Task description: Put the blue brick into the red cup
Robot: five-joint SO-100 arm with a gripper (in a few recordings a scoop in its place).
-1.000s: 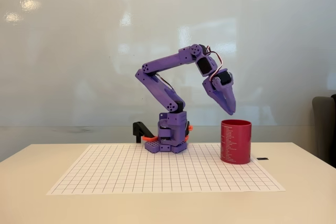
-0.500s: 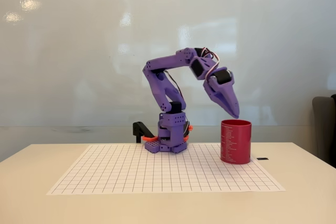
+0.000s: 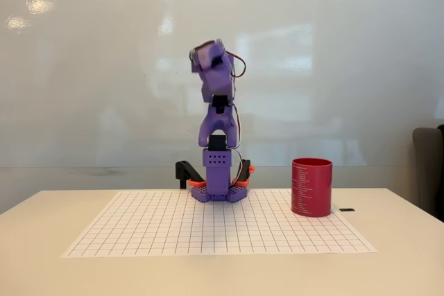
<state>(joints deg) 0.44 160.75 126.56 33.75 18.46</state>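
Observation:
The red cup [image 3: 311, 186] stands upright on the right part of the grid mat, its column of white print on its left side. The blue brick is out of view; I cannot see inside the cup. My purple arm [image 3: 218, 126] is folded up over its base, left of the cup and well clear of it. Its top end [image 3: 210, 59] is blurred, and I cannot make out the gripper's fingers there or how they stand.
A white grid mat [image 3: 208, 230] covers the middle of the pale table. A black and orange clamp [image 3: 187, 172] sits beside the arm's base. A small dark tag [image 3: 347, 209] lies right of the cup. A dark chair edge [image 3: 430, 171] shows at far right.
The arm has swung away from above the cup and folded back upright over its base. The cup has not moved.

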